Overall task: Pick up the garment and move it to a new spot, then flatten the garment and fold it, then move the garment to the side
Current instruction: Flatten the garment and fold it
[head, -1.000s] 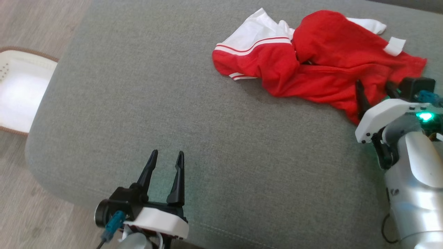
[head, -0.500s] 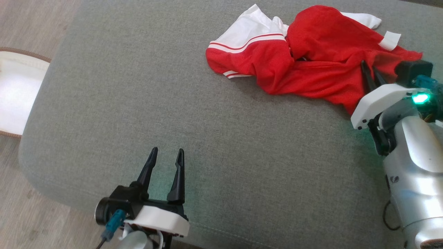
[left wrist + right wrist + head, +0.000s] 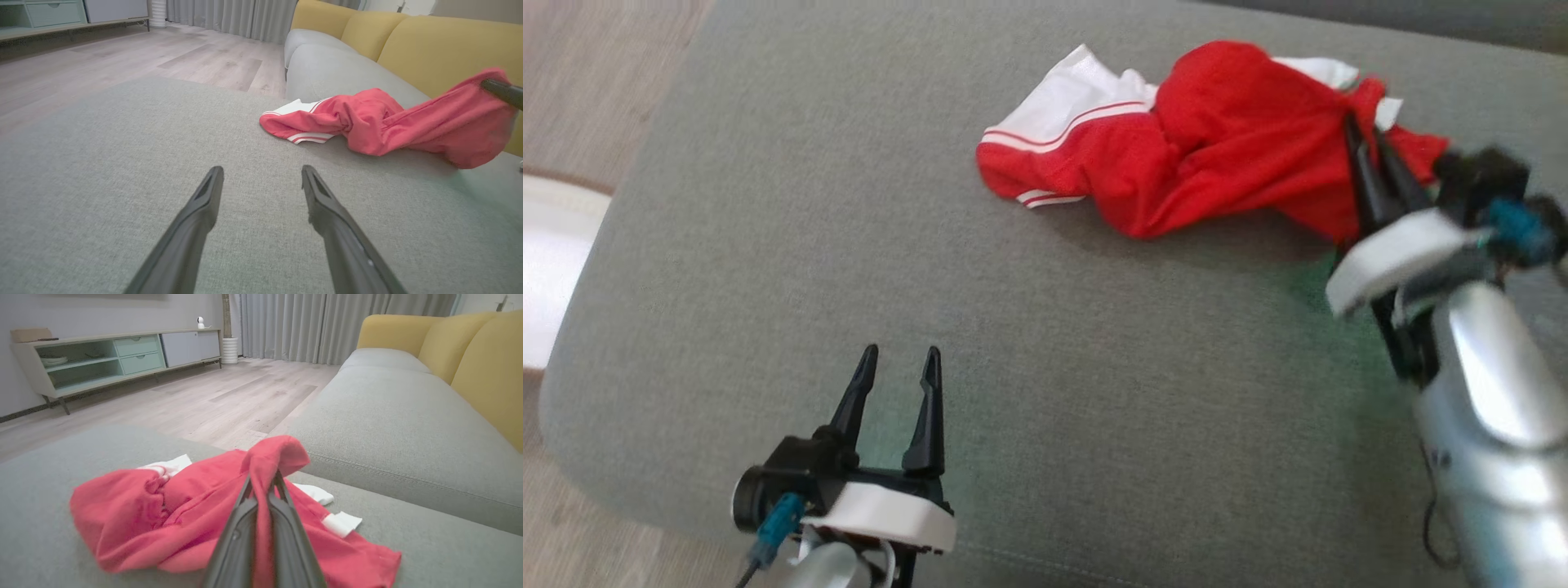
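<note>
**Item: red-and-white sports garment (image 3: 1217,147), crumpled, lying toward the far right of the grey sofa cushion (image 3: 768,245).**

Thin and soft, and probably light, so expect it to sag and trail rather than hold its shape. Your right gripper (image 3: 263,479) is clamped on a raised fold at its right end, while the rest lies on the cushion. Your left gripper (image 3: 900,353) hovers near the front edge, fingers apart, empty. For flattening, take hold at a hem or a striped white corner, not mid-cloth.

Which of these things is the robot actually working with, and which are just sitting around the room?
In the job: red and white garment; right gripper, shut on its fold; left gripper, open; grey seat beneath.
Just around: yellow back cushions; sideboard; curtains.
</note>
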Motion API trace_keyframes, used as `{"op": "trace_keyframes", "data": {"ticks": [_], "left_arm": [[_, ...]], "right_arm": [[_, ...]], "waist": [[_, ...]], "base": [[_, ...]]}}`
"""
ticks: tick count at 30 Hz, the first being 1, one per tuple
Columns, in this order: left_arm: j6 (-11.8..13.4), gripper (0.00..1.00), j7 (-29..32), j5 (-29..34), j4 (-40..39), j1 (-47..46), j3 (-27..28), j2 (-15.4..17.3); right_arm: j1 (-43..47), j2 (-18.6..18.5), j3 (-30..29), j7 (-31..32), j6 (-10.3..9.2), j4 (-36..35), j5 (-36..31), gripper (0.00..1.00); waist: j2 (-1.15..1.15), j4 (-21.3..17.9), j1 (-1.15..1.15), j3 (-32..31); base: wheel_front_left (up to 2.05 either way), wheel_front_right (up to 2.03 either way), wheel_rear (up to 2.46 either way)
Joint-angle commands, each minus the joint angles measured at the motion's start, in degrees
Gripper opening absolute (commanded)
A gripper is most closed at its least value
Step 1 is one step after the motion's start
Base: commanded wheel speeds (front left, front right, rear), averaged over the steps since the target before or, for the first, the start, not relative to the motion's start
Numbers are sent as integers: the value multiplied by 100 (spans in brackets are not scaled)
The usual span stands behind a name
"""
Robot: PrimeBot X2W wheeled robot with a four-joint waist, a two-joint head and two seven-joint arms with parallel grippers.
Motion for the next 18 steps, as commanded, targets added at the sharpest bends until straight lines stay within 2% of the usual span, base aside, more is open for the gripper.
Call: {"op": "trace_keyframes", "data": {"ticks": [1, 2, 7, 10, 14, 18], "left_arm": [[42, 100, -60, 62, -173, -11, 228, 145], [42, 100, -60, 62, -173, -11, 228, 145], [107, 100, -22, 28, -273, 116, 274, 259], [135, 100, -14, 5, -330, 170, 310, 313], [157, 100, -6, -6, -402, 209, 336, 373], [173, 100, 9, -14, -445, 229, 347, 419]], "right_arm": [[439, -66, 188, -41, 37, -475, -88, 0], [439, -66, 188, -41, 37, -475, -88, 0], [1846, -166, 254, 206, 37, -1808, -440, 0], [2522, -32, 159, 324, 37, -2250, -495, 0], [3108, 167, -44, 292, 37, -2419, -616, 0], [3391, 371, -163, 166, 37, -2244, -699, 0]], "waist": [[0, -200, 0, -210], [0, -200, 0, -210], [0, -496, 0, -471], [0, -620, 0, -553], [0, -735, 0, -622], [0, -804, 0, -685]], "base": [[0, 0, 0], [0, 0, 0], [0, 0, 0], [0, 0, 0], [0, 0, 0], [0, 0, 0]]}}
